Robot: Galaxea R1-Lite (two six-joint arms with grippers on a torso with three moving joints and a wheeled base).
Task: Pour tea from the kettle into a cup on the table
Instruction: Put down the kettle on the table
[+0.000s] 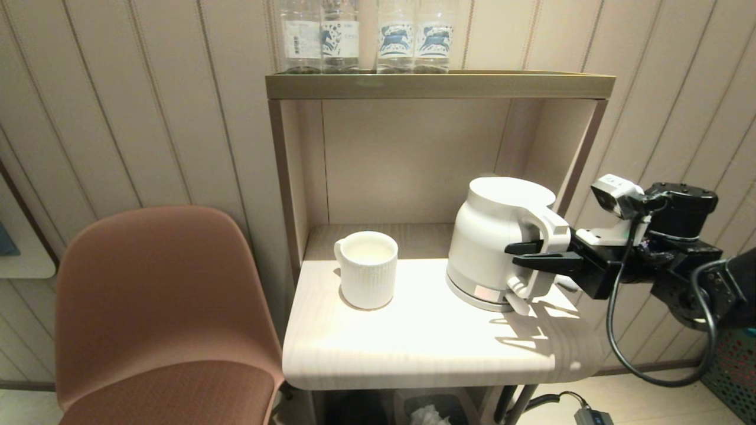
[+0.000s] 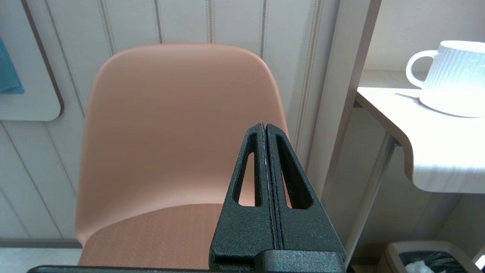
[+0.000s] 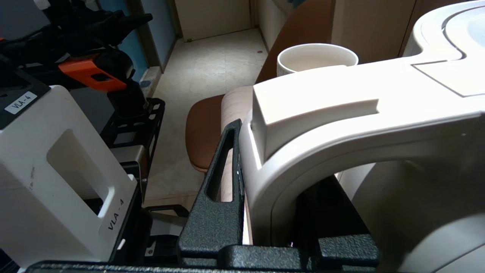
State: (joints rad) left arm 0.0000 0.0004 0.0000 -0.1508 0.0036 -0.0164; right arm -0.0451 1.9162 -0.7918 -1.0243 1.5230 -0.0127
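The white kettle (image 1: 493, 236) stands on the right half of the light wood table (image 1: 425, 348), its loop handle (image 3: 341, 113) turned to the right. My right gripper (image 1: 522, 255) reaches in from the right and is shut on that handle. One black finger (image 3: 227, 170) presses its outer side, while the other is inside the loop. The ribbed white cup (image 1: 367, 268) sits on the table's left half, apart from the kettle, and its inside looks pale. My left gripper (image 2: 265, 127) is shut on nothing, above table height in front of the chair.
A brown chair (image 1: 165, 307) stands close to the table's left side. The brown-framed shelf (image 1: 437, 85) rises behind the table, with several clear bottles (image 1: 366, 35) on top. A bin (image 2: 428, 261) sits under the table. A green basket (image 1: 735, 366) is at far right.
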